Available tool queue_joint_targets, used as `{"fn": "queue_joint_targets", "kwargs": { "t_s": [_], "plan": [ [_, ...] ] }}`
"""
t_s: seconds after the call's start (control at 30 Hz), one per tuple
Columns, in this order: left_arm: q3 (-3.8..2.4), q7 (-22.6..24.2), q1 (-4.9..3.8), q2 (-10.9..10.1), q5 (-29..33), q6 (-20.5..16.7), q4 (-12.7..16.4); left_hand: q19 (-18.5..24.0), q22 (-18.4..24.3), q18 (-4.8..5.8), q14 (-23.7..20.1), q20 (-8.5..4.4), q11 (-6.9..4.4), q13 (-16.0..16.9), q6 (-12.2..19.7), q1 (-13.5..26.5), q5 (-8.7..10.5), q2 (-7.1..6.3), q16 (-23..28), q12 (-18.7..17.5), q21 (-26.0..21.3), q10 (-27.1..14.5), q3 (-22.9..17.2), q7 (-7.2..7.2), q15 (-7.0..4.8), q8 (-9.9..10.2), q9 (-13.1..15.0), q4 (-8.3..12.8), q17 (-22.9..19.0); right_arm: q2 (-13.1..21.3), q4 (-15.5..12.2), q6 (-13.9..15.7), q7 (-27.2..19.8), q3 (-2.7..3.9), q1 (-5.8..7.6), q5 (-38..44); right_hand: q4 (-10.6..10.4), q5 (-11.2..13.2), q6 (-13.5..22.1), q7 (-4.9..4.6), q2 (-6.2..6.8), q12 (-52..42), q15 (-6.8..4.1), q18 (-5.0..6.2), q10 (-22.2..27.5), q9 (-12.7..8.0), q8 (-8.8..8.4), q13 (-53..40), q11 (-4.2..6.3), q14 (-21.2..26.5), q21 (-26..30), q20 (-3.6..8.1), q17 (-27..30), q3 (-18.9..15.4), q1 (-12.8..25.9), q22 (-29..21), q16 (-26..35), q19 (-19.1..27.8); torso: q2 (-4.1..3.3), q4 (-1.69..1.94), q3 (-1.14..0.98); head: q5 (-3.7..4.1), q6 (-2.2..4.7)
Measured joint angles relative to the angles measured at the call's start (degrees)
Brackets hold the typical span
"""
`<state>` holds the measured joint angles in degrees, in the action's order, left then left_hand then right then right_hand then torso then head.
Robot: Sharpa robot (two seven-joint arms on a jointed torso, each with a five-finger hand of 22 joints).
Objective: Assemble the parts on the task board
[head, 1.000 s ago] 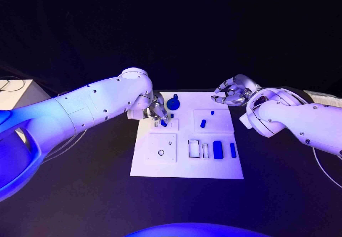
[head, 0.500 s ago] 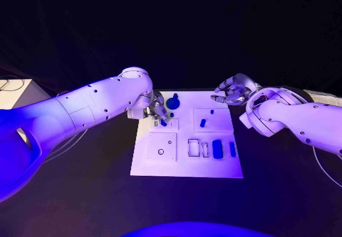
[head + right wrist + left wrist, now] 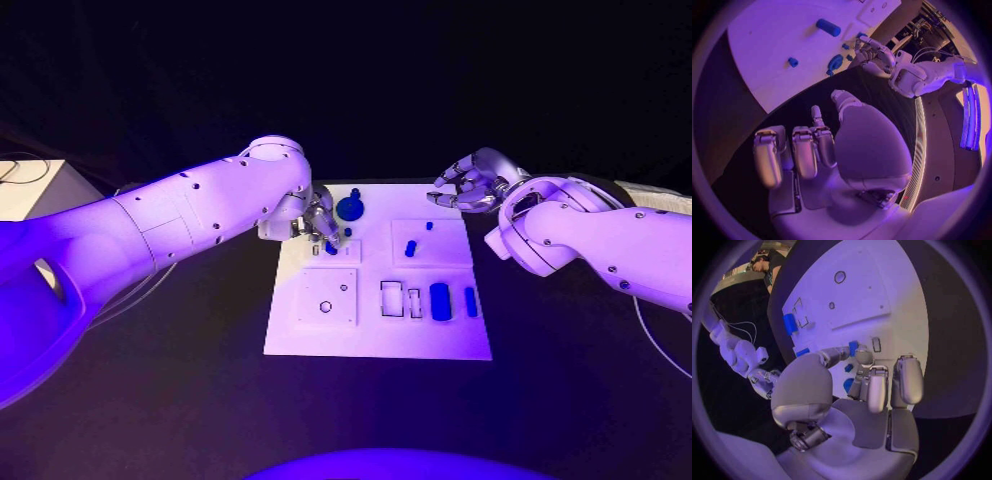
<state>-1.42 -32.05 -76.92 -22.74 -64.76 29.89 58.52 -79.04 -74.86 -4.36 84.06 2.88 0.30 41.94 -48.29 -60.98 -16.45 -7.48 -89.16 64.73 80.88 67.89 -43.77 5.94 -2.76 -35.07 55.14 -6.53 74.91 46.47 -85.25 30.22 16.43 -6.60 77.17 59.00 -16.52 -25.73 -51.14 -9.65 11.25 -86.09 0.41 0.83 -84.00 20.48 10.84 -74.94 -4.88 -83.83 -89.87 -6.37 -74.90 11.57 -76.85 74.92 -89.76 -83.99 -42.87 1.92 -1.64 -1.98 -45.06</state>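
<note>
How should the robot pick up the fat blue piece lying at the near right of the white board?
Probably from above, pinching the long sides of the fat blue piece. It lies flat on the task board with bare board on either long side, so fingers fit there.

Black table (image 3: 173,400); white box (image 3: 29,190).

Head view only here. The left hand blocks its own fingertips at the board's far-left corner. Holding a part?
Observer: In the left wrist view, a small blue part sits between the left hand's thumb and a fingertip. I cannot tell if it is gripped.
Operator: Right hand carrying anything?
Observer: In the right wrist view, the right hand has its fingers curled in, with nothing in them.
Operator: Over the board?
Observer: Its fingertips reach over the task board's far-right corner.
</note>
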Motion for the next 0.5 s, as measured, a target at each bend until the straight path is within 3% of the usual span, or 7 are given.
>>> {"fn": "queue_joint_targets", "kwargs": {
  "t_s": [0.5],
  "plan": [
    [0.0, 0.26, 0.02, 0.02, -0.56, 0.01, 0.15, -0.2, -0.09, 0.0, 0.0, -0.21, -0.16, 0.13, -0.18, 0.09, -0.33, -0.08, 0.0, 0.0, 0.21, 0.25, -0.04, -0.19, 0.0, 0.05, 0.17, -0.04, 0.0, 0.02, -0.01, 0.0, 0.0, 0.0, 0.01, 0.0, 0.0, 0.0, 0.0, 0.0, 0.0, 0.0, 0.0, 0.0, 0.0, 0.0, 0.0, 0.01, 0.0, 0.0, 0.0, 0.0, 0.0, 0.0, 0.0, -0.01, 0.0, 0.0, -0.01, 0.03, 0.03, 0.05, -0.05]
  ]
}}
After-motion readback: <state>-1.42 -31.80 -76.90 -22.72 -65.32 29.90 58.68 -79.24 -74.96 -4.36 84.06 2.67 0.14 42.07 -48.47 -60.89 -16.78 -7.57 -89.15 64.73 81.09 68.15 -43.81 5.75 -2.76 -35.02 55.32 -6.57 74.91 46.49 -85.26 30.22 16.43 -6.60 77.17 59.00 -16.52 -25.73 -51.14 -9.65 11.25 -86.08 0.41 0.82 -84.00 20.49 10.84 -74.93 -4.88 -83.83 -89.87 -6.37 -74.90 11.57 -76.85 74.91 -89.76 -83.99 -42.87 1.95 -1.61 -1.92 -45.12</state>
